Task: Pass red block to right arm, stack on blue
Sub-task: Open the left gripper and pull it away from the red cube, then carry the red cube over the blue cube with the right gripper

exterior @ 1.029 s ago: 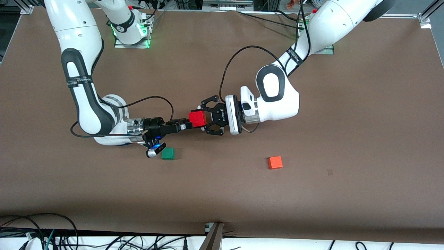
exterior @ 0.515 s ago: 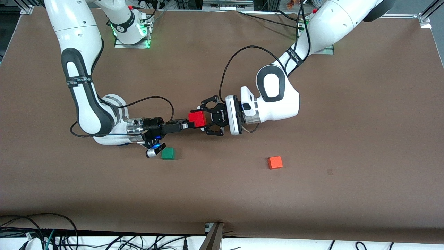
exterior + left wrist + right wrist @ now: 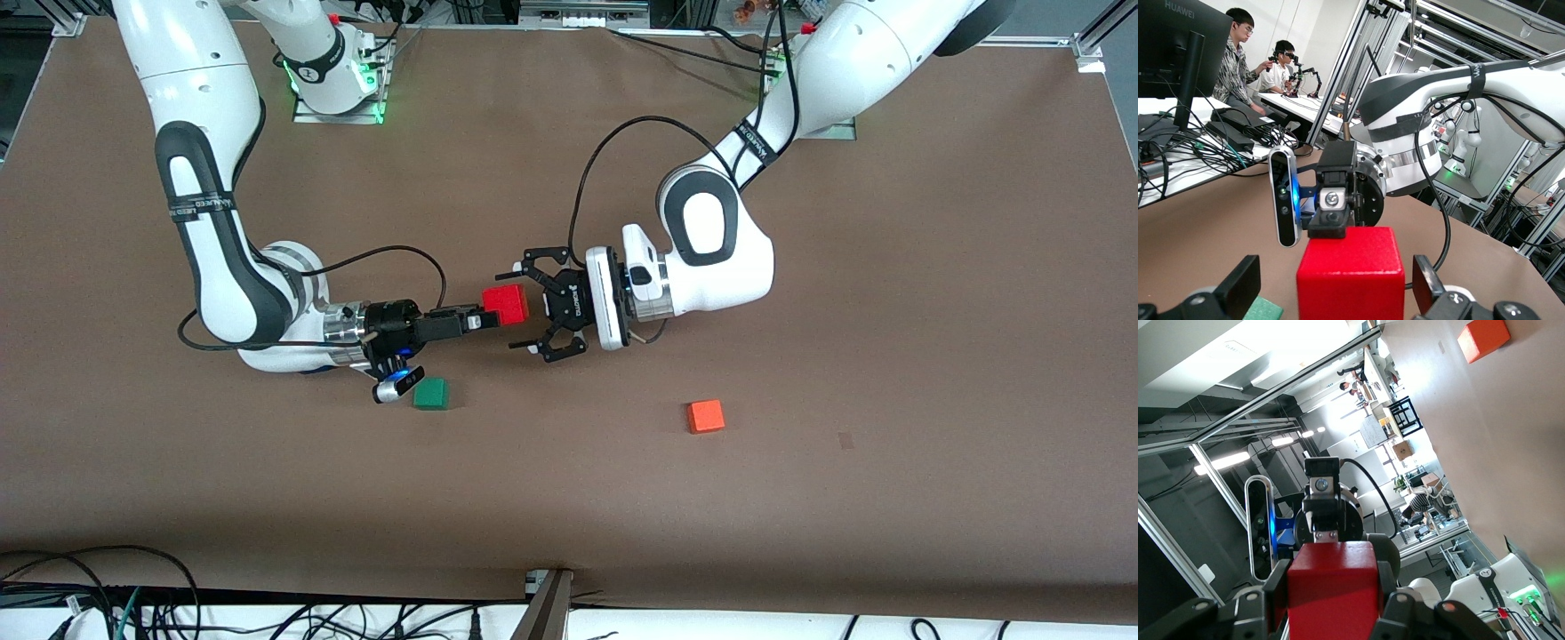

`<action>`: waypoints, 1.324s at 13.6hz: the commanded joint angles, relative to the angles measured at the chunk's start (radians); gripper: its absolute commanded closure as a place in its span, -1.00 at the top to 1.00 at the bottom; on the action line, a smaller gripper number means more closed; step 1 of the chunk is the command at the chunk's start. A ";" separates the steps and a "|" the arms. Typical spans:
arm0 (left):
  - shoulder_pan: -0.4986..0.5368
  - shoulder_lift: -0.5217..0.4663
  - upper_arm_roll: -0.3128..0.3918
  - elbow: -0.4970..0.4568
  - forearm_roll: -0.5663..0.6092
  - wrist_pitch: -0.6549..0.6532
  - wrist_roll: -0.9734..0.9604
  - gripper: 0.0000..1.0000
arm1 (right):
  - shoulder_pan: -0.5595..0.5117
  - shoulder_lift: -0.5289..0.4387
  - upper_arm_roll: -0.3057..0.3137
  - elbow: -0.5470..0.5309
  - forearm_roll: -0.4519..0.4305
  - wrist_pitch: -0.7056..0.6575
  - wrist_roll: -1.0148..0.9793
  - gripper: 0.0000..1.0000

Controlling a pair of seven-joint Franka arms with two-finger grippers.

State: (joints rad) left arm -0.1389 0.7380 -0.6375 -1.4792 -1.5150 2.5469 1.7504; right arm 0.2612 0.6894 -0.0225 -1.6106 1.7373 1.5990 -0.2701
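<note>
red block [image 3: 505,305]: 1 | green cube [image 3: 431,393]: 1 | orange cube [image 3: 705,416]: 1 | arms: 2

The red block [image 3: 505,305] looked matt and smooth; the table [image 3: 889,356] wore dull brown paper-like sheeting; arm shells were glossy plastic.

Front view: high, looking down across the whole table [image 3: 889,498], arm bases at frame top. Both wrist views sit low and close, facing each other; all three share the red block [image 3: 505,305] [image 3: 1350,275] [image 3: 1331,587].
</note>
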 commanded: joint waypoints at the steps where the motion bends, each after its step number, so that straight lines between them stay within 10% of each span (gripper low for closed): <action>1: 0.035 -0.054 -0.005 -0.029 -0.025 -0.010 0.029 1.00 | -0.013 -0.030 -0.011 -0.002 -0.056 -0.005 0.009 -0.55; 6: 0.099 -0.103 0.002 -0.093 0.079 -0.040 -0.070 1.00 | -0.017 -0.053 -0.112 0.058 -0.322 -0.011 0.008 -0.55; 11: 0.179 -0.132 0.007 -0.110 0.485 -0.153 -0.351 1.00 | -0.013 -0.070 -0.207 0.173 -0.845 0.010 -0.003 -0.55; 15: 0.265 -0.138 0.019 -0.026 0.999 -0.454 -0.592 1.00 | 0.010 -0.085 -0.284 0.189 -1.104 0.067 -0.001 -0.55; 18: 0.294 -0.154 0.030 -0.003 1.120 -0.626 -0.688 1.00 | 0.012 -0.094 -0.286 0.170 -1.310 0.127 -0.001 -0.55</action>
State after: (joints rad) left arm 0.1555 0.6081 -0.6191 -1.4873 -0.4671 1.9950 1.1294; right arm 0.2510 0.6142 -0.2932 -1.4235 0.5095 1.7008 -0.2717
